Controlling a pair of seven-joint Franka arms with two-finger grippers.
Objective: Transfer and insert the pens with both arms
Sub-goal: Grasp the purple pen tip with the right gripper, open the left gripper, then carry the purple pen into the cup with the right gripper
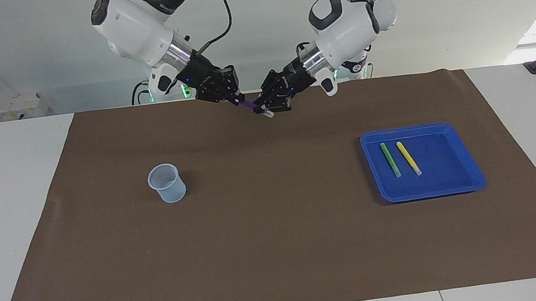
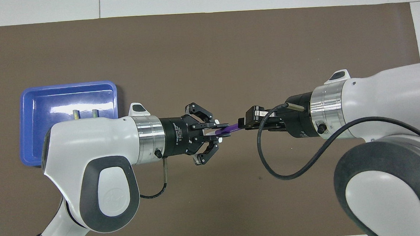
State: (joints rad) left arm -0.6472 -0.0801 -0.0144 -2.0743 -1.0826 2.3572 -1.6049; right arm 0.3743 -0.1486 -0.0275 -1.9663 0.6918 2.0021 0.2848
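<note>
Both grippers, left (image 1: 263, 108) and right (image 1: 237, 99), are pinching the purple pen (image 1: 249, 106) mid-handover; next, left should let go.

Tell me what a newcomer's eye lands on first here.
The two big white arms meet in mid-air over the middle of the brown mat, left gripper and right gripper both at one purple pen stretched between them. Next comes the blue tray toward the left arm's end, holding a green pen and a yellow pen side by side. A clear cup stands alone toward the right arm's end.
</note>
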